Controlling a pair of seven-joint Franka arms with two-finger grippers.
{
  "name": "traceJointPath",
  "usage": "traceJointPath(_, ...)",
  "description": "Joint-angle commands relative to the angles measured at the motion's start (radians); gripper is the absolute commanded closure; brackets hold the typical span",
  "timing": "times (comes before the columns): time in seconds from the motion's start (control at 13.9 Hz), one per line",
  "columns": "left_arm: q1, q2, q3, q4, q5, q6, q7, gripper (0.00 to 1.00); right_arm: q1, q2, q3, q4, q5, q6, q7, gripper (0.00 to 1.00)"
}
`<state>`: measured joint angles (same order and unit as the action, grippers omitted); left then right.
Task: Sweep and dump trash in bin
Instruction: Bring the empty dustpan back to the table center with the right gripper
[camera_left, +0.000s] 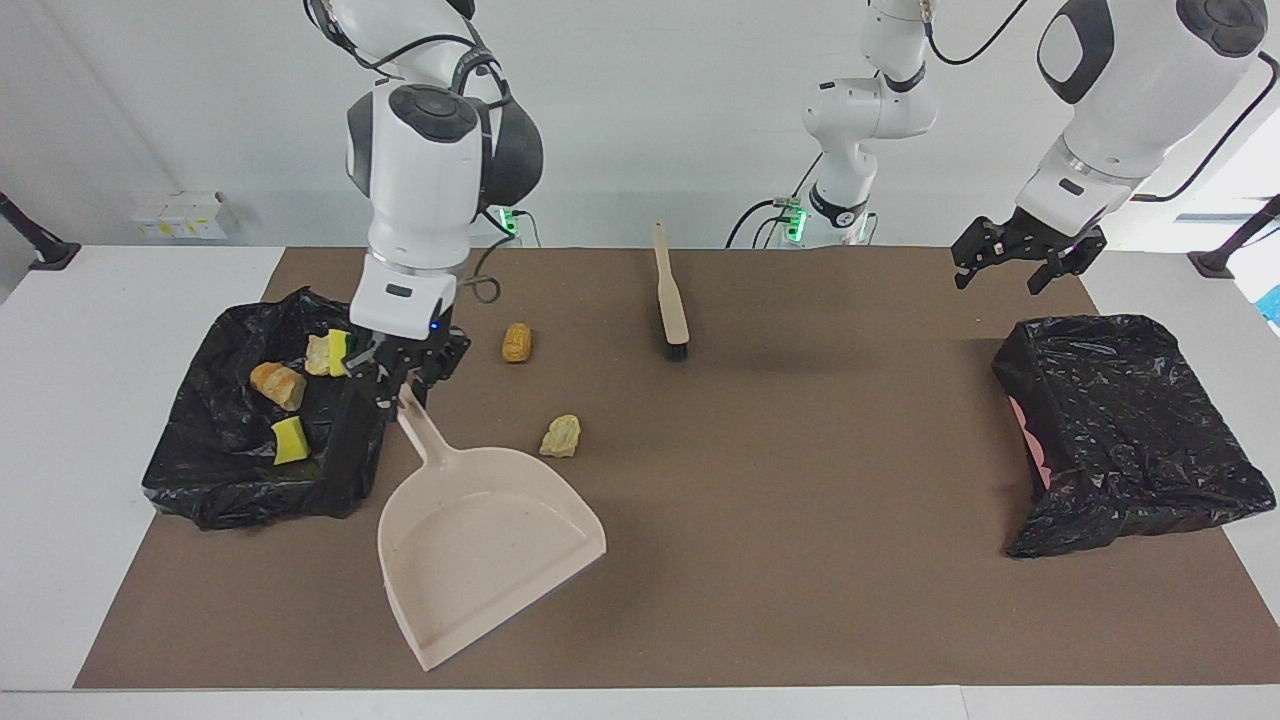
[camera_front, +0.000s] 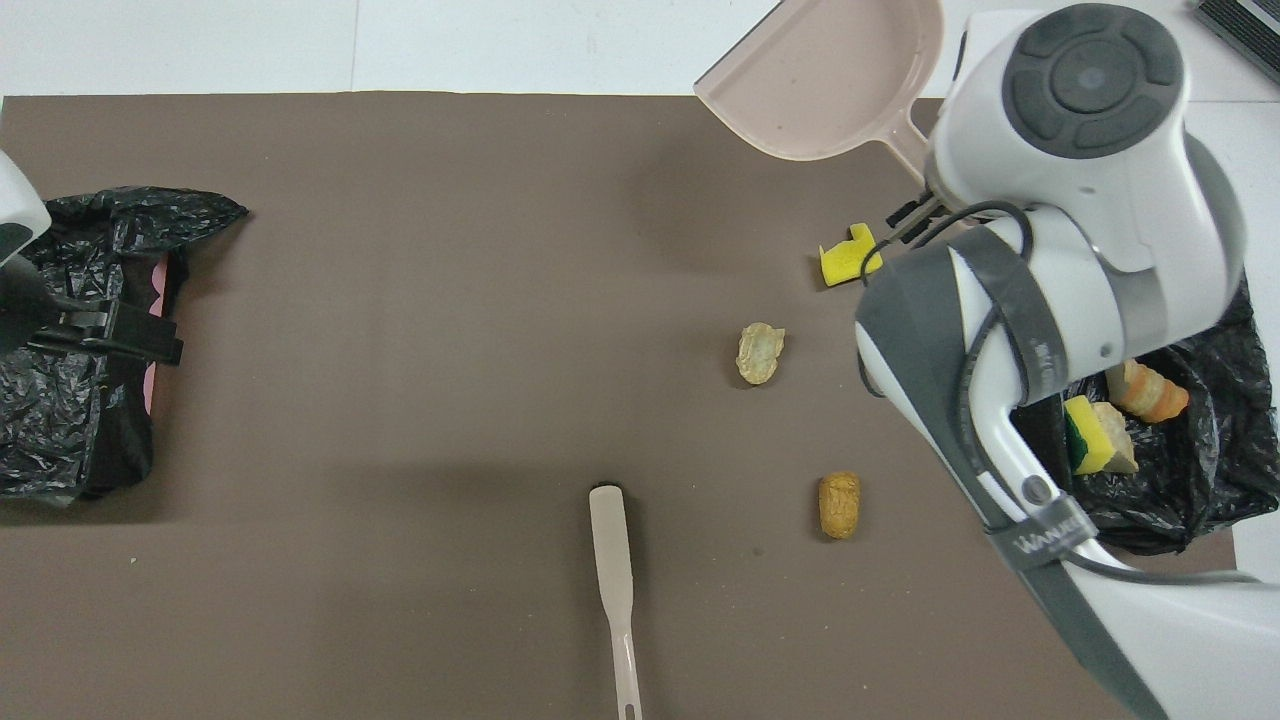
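Right gripper, fingers closed on the handle of the beige plastic dustpan, holds the empty pan tilted above the brown mat beside the black-bagged bin at the right arm's end. Trash: four scraps in that bin; on mat, a yellow sponge chunk, pale bread lump & tan-brown bread roll. Left gripper, jaws spread & empty, waits over mat near 2nd black-bagged bin; beige brush w/ black bristles lies untouched on the mat.

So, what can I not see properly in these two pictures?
Facing view: the dustpan covers the yellow scrap on the mat.
Overhead view: the right arm hides the right gripper and part of the bin.
Overhead view: the top edge cuts off the dustpan.
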<state>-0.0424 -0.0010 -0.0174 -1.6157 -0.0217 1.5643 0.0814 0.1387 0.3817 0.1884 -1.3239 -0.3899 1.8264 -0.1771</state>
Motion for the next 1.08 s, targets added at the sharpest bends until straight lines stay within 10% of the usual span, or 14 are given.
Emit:
traceJointPath(0.0,0.006,-0.002,-0.009,0.005,0.019,0.011,0.006,0.0,0.041,0.103,0.0,0.161,0.11,-0.073,0.204,1.0)
traceJointPath(1.0,0.009,-0.002,-0.009,0.005,0.019,0.011,0.006,0.0,0.371,0.367,-0.001,0.275,0.322,-0.05,0.886,1.0)
